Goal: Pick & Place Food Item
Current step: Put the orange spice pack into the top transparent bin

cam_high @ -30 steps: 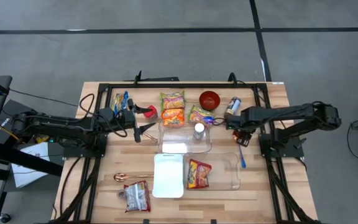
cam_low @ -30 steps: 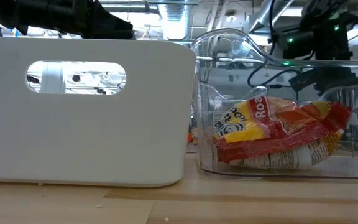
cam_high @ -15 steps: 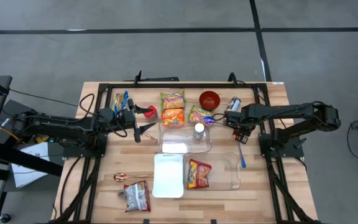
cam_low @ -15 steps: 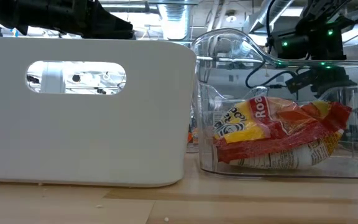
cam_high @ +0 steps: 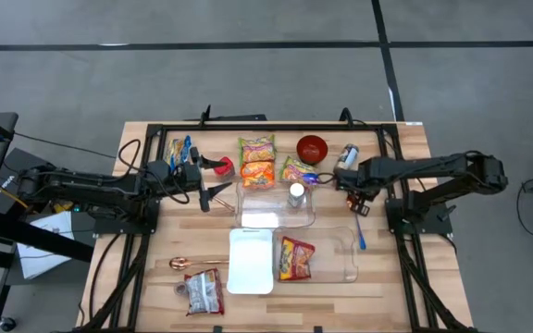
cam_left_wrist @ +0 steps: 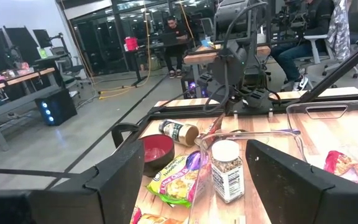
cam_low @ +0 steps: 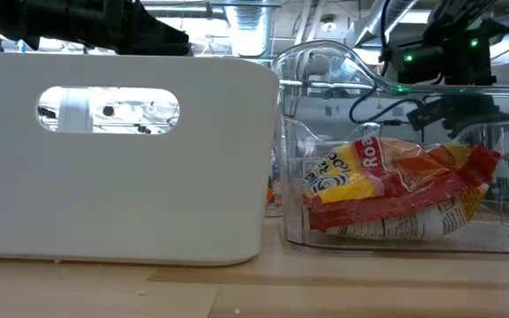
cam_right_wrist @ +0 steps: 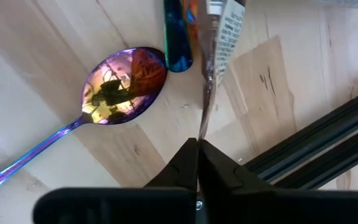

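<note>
While clenched on a thin packet edge, right claw beside iridescent spoon.

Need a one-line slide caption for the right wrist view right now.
Right gripper shut on a thin packet edge, above an iridescent spoon on the wooden table.

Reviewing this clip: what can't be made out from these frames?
- High view: what the right gripper holds is too small to tell.
- Right wrist view: the thin packet pinched between the fingers is seen edge-on and cut off by the frame.
- Low view: the white bin hides most of what's behind it.
</note>
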Tool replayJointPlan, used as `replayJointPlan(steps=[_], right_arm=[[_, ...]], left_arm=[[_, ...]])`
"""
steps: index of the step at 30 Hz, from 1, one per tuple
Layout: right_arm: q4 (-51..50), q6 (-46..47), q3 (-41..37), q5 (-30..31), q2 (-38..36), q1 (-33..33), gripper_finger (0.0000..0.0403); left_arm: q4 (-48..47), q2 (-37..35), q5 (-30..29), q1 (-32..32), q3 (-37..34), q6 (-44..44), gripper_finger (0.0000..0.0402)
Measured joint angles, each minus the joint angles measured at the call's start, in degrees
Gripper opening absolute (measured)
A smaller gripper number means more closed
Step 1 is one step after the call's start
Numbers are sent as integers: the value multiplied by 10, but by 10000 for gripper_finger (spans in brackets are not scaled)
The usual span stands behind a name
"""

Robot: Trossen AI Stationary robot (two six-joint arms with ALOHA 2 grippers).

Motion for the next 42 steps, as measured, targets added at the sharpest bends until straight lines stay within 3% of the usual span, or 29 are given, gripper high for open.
replayJointPlan(steps=[9, 16, 25, 42], right_arm=[[-47, 6, 9, 23, 0, 16, 1], [-106, 5, 65, 34, 0, 5, 0], [-111, -33, 120, 34, 0, -27, 0], [-123, -117, 135, 34, 108, -65, 0]], left_arm=[[0, 0, 0, 0, 0, 0, 273], [0, 0, 1, 0, 0, 0, 273], [0, 0, 3, 0, 0, 0, 273], [0, 0, 2, 0, 0, 2, 273]])
